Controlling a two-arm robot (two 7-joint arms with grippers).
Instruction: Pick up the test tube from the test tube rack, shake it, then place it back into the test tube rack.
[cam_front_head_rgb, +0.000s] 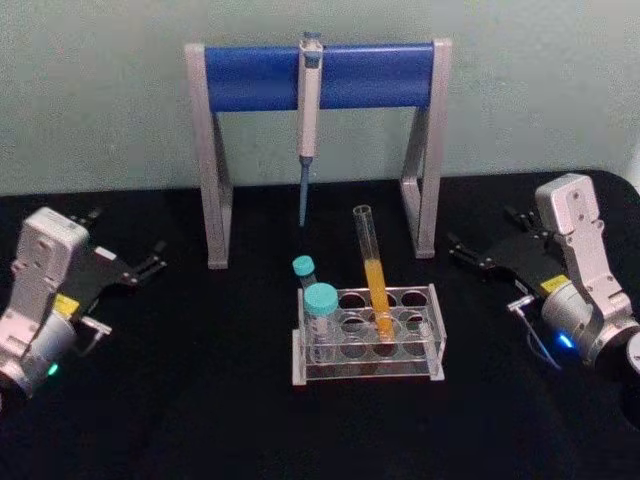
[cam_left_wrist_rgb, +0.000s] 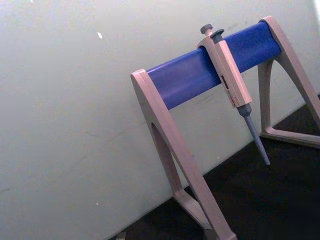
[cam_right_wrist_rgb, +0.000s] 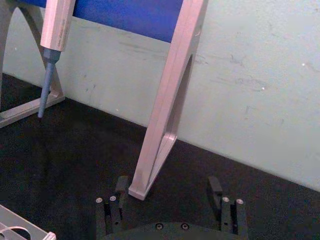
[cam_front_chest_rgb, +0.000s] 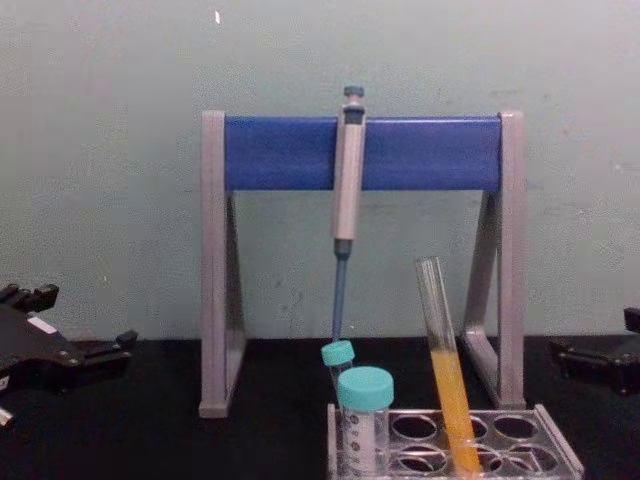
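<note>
Tools (cam_front_head_rgb: 150, 263) (cam_front_head_rgb: 465, 252) well apart from rack (cam_front_head_rgb: 368, 338)

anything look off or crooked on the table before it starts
Only the test tube and the small teal-capped tube: they lean in the rack, tops tipped toward the robot's left. Nothing spilled. Both grippers, left and right, wait out at the sides.

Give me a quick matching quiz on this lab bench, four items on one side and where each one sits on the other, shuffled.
Items:
1. test tube
2. pipette
3. left gripper
4. right gripper

Places:
A. hanging on the blue bar of the stand
B. left of the rack, apart from it
C. leaning in the test tube rack
D. right of the rack, fingers open

Pairs: 1-C, 2-A, 3-B, 4-D
</note>
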